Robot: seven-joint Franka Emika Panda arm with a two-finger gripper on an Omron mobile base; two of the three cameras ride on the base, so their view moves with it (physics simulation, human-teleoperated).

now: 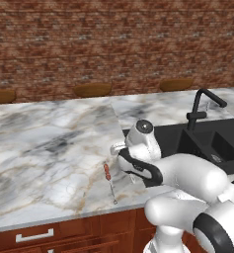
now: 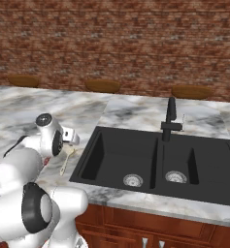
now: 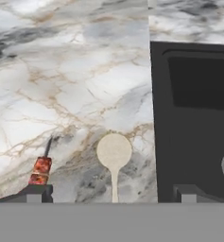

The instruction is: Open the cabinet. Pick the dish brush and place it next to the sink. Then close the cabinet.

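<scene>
The gripper (image 3: 111, 193) hangs over the marble counter (image 1: 44, 143) with its fingers spread wide and nothing between them. Straight below, between the two fingertips (image 3: 35, 193), lies the dish brush (image 3: 114, 156), its pale round head pointing away from the hand and its handle running back under it. By the left fingertip lies a thin tool with a red grip (image 3: 40, 171). Just to the right is the black sink (image 3: 193, 118), the brush beside its rim.
</scene>
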